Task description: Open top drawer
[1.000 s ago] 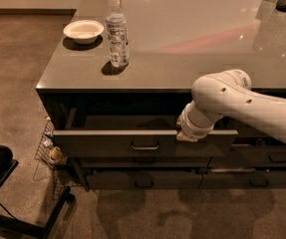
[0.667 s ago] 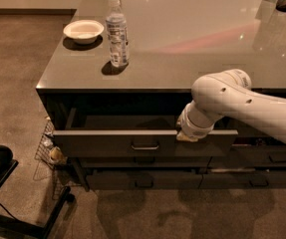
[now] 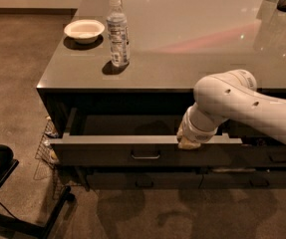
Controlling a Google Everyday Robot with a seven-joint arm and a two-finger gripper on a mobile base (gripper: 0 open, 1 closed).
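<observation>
Counter (image 3: 192,39): glossy grey, pinkish streak toward right edge.
Bowl (image 3: 84,30): white, near left edge.
Bottle (image 3: 117,31): clear, white cap, pale label, toward left front corner.
Top drawer (image 3: 107,156): dark grey front, lighter grey rim, dull metallic handle (image 3: 145,156).
Arm (image 3: 242,103): white.
Gripper (image 3: 190,142): cream-tan, at drawer rim below counter's front edge, right of middle.
Floor (image 3: 18,59): mottled brown.
</observation>
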